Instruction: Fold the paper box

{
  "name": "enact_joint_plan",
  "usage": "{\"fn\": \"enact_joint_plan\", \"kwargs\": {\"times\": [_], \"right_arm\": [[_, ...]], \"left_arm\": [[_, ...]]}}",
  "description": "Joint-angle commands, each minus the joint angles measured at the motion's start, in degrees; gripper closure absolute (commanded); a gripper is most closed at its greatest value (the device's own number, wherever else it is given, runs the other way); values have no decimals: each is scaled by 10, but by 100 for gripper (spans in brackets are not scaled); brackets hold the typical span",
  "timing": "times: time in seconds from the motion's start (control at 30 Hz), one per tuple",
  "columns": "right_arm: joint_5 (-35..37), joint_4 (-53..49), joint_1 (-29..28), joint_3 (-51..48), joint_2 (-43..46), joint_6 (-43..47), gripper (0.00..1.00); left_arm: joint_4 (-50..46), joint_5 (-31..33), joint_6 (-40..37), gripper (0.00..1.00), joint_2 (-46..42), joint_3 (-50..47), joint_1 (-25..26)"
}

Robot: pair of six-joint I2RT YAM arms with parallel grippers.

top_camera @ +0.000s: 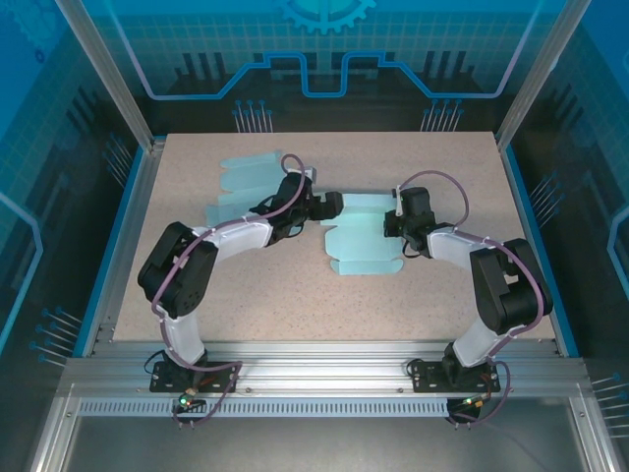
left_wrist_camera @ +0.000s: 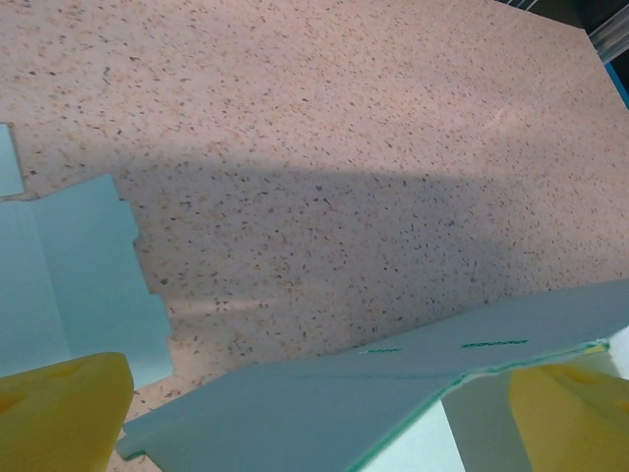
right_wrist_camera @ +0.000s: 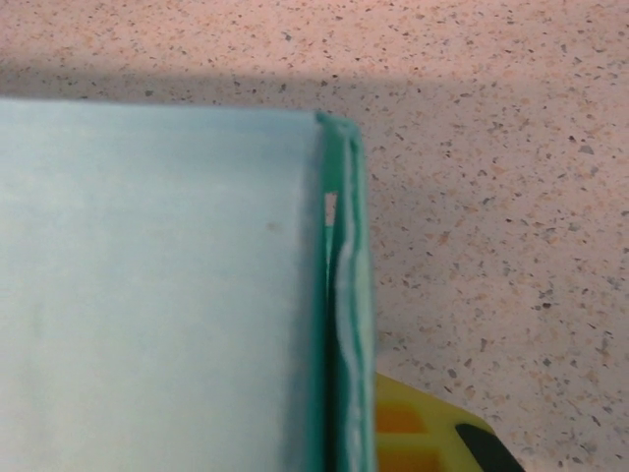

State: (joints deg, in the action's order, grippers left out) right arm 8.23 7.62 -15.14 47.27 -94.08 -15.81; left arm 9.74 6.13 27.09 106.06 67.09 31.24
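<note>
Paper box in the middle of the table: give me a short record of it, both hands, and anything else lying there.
paper box: light blue, lying mid-table, partly folded
left hand: open, either side of a raised flap at the box's left edge
right hand: shut on the box's right edge
spare sheets: flat, light blue, at the far left of the table

The white-and-black left arm and right arm bend inward over the middle of the speckled beige bench, the yellow-fingered left hand spread wide, the right hand pinched closed.
</note>
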Motion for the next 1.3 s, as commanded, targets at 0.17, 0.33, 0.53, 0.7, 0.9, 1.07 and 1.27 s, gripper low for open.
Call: {"fn": "enact_joint_plan", "kwargs": {"times": [0.17, 0.33, 0.53, 0.7, 0.9, 1.07, 1.27], "right_arm": [[-16, 20, -5, -11, 1, 2, 100], [-13, 16, -6, -9, 0, 0, 100], [-16, 11, -5, -3, -6, 1, 100], [-16, 6, -6, 1, -8, 1, 100], [-14, 6, -6, 0, -8, 0, 100], [-8, 1, -6, 4, -10, -3, 100], [-11, -8, -6, 13, -17, -1, 100]], "left_arm": [[-1, 30, 7, 1, 26, 24, 18], [-16, 62, 3, 1, 45, 35, 29], [-5, 92, 12, 1, 36, 12, 29], [18, 88, 15, 1, 33, 5, 29], [88, 54, 40, 1, 31, -10, 30], [75, 94, 51, 1, -26, -63, 25], [90, 95, 98, 1, -112, -189, 8]]}}
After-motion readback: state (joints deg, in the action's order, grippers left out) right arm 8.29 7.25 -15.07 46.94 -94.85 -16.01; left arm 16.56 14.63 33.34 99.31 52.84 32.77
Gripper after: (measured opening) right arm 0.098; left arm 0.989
